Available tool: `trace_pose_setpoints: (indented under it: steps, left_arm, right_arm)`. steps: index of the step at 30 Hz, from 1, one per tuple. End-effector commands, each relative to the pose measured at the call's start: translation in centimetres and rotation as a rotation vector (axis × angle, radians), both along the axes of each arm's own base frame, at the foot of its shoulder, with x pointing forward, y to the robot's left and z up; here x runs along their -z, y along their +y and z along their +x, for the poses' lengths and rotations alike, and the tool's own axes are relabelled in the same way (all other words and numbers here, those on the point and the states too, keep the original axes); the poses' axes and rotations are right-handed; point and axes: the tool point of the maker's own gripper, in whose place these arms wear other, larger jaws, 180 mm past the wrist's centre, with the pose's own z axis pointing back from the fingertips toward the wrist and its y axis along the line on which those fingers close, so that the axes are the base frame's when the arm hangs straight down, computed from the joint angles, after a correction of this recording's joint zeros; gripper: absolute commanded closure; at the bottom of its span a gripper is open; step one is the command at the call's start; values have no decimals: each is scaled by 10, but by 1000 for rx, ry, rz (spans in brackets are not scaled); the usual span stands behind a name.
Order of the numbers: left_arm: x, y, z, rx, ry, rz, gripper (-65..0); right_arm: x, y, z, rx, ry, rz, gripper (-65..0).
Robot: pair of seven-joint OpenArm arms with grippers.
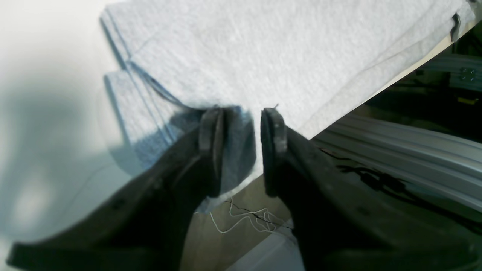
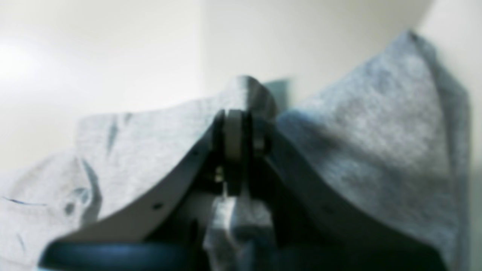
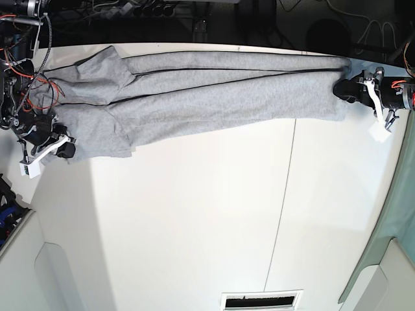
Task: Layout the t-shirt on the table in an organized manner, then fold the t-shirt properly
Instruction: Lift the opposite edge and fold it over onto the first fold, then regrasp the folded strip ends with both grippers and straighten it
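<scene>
Over at the left end of the t-shirt (image 3: 214, 87), as the base view has it, the right gripper (image 3: 63, 148) sits on the lower sleeve corner. Up close, its jaws are pressed together with grey cloth (image 2: 233, 222) pinched between them, so that corner is caught, presumably to be pulled or carried over.

Moving along the t-shirt: it lies stretched in a long band across the far part of the table (image 3: 194, 227), near the far edge, doubled lengthwise with dark fold lines running its length. The sleeves bunch at the left end, still a bit rumpled. No lettering shows on this side.

At the right end of the t-shirt, the left gripper (image 3: 345, 89) meets the hem corner. From its wrist camera the two fingers (image 1: 211, 131) stand apart, one on each side of the fabric edge (image 1: 237, 150) by the table's rim, straddling it rather than clamping. My read: it is poised to close so both ends can lift together for the next fold.
</scene>
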Motion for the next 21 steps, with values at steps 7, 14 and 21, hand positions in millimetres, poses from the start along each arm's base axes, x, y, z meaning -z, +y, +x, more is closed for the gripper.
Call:
trace_pose_setpoints:
  steps: [7,14,21]
  left_arm:
    - [-8,12,8,19,-32,45,-196]
    - [-7,12,8,20,-31,46,-196]
    - [-7,12,8,21,-30,47,-196]
  right_arm:
    - [-52,-20,18,27,-111,-16,0]
    - [-56,-21,-12,15,-106,-20,0]
    - [-34,-18,-42,16,-43,-7,0]
